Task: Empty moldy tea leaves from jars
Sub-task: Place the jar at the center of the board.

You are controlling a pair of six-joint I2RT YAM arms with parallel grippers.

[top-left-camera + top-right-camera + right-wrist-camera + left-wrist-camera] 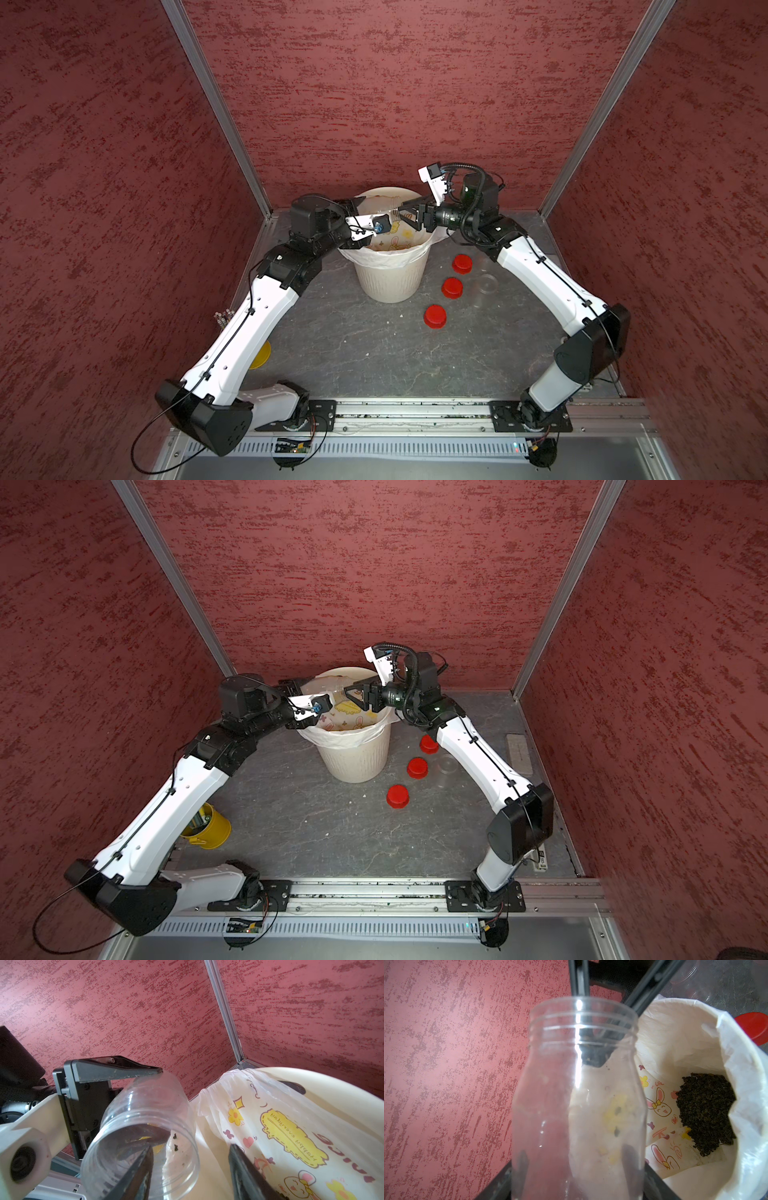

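Three red lids (pixel 452 287) lay on the table (pixel 353 353) in both top views. Beside them another jar (pixel 486 284) stood open near the right arm. Over the bin (pixel 390 286) the left gripper (pixel 365 214) held a clear jar (pixel 384 209) on its side. Its mouth faced the right gripper (pixel 404 214), which met it at the rim. Both arms reached forward from the rail, elbows raised and forearms angled inward above the bin.

From the left wrist, the held jar looked all but empty, with only a few specks clinging inside. A dark heap of tea leaves (pixel 706 1109) sat in the bag (pixel 675 1028) lining the bin. One black finger (pixel 591 1055) of the right gripper poked into the jar's mouth.

From the right wrist, the left gripper's jaws were clamped across the jar's body. The right gripper's jaws stood partly apart, one finger inside the mouth and the other outside, not yet pinching the wall. I judged the emptying nearly finished, and this step either a clearing of leftovers or a handover. The next move called for a gentle sweep, or a firm pinch on the rim, without knocking the jar from the left grip.
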